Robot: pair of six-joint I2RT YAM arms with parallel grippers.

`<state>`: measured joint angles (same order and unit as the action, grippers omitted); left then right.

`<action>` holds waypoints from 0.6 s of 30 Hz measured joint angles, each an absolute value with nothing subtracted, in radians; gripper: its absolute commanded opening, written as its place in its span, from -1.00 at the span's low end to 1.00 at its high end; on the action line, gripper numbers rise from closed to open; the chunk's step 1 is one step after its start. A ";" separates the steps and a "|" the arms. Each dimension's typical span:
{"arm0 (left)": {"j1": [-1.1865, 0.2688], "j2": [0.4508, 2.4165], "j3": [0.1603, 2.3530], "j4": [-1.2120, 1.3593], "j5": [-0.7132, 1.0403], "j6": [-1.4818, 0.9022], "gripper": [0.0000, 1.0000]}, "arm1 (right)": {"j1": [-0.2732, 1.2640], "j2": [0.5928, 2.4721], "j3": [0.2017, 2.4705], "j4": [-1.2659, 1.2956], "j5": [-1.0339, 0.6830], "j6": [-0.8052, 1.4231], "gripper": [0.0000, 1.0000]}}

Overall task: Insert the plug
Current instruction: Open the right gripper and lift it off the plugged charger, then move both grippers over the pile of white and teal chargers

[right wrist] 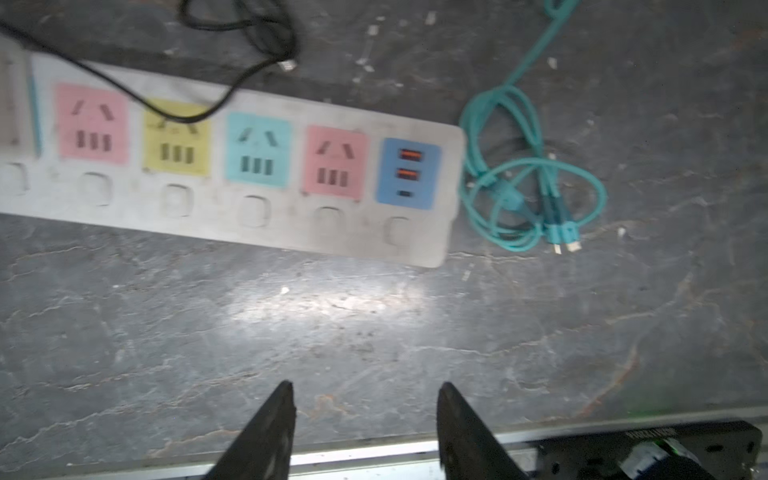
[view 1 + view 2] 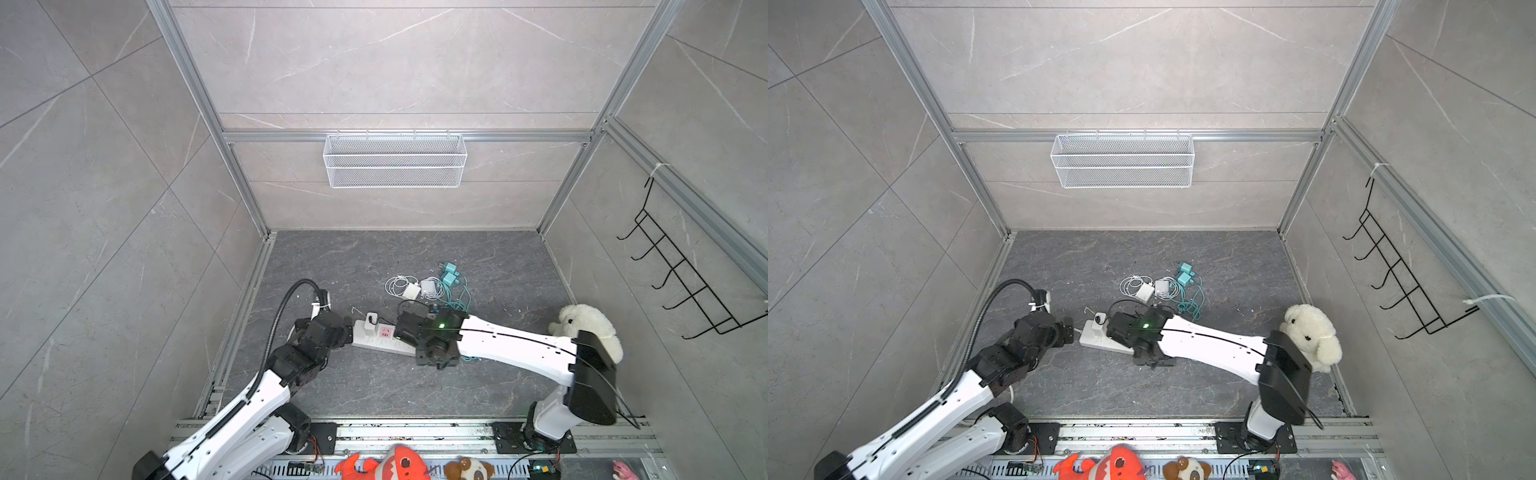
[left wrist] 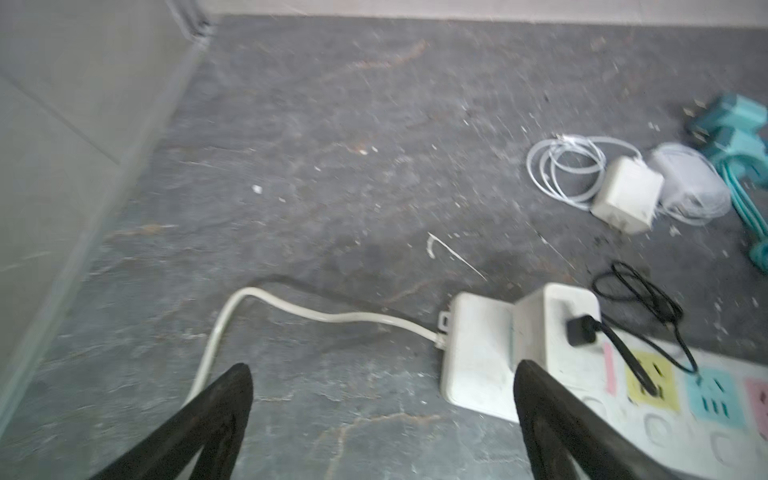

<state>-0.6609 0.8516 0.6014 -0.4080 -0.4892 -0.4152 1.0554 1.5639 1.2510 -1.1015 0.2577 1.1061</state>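
Left arm [image 2: 241, 411]: nearest, reaching in from the lower left; the left jaws stand wide apart and empty, one finger [image 3: 552, 415] in front of the strip's cord end.
Counter [image 2: 457, 395]: dark stone, carrying everything.
Right arm [image 2: 519, 345]: stretched over the strip's other end; the right jaws are partly apart, gripping nothing, above bare counter beside the strip.
Power strip [image 2: 370, 340]: white, flat between both arms.
Plug [image 2: 371, 321]: white block with black cable, upright on the strip's end socket by the left jaws.
Spare chargers [image 2: 411, 291]: behind the strip.
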 measured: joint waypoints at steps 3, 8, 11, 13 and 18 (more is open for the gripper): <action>-0.739 0.921 0.600 -0.358 -0.422 -0.401 0.99 | 0.943 1.415 1.133 -1.092 0.263 1.090 0.20; -0.845 1.116 0.741 -0.283 -0.307 -0.303 0.99 | 0.664 1.298 1.048 -1.064 0.273 0.969 0.23; -0.873 1.291 0.862 -0.206 -0.217 -0.231 0.96 | 0.528 1.301 1.047 -1.000 0.270 0.887 0.22; -0.891 1.412 0.951 -0.178 -0.178 -0.185 0.98 | 0.455 1.322 1.047 -0.935 0.262 0.839 0.20; -0.914 1.660 1.164 -0.155 -0.101 -0.088 0.99 | 0.308 1.483 1.098 -0.756 0.258 0.749 0.18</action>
<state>-0.9138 1.6600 1.1641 -0.1547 -0.1013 -0.0875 0.3077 1.4830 1.0977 -0.7563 0.2581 0.7494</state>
